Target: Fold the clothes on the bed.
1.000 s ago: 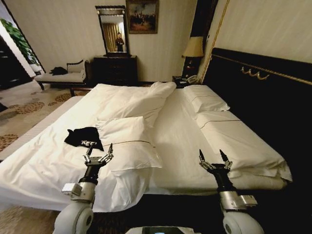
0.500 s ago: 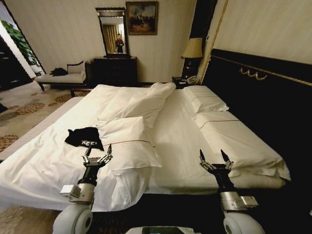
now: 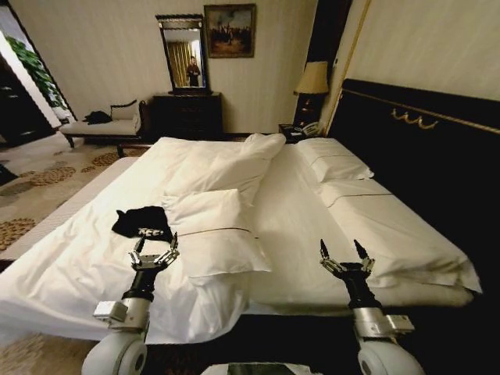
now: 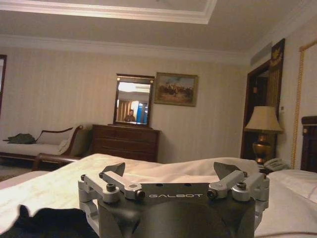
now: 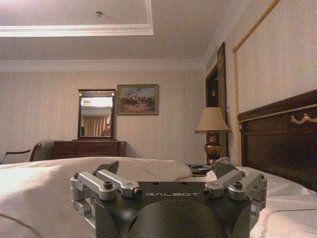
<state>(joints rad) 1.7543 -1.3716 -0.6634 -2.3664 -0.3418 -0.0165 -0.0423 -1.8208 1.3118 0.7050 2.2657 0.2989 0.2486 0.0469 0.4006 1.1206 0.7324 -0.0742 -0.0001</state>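
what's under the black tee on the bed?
The black T-shirt lies crumpled on the white duvet, beside a pillow. Bare duvet shows all round it; whatever is directly beneath is covered. Left gripper and right gripper hover open, apart from it.

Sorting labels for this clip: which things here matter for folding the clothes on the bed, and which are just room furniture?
Job:
T-shirt, crumpled, black
bed it lies on
left hand, open, just short of the T-shirt
right hand, open, over the bed's near edge

Just there:
pillow
dresser
mirror
painting
lamp
chaise
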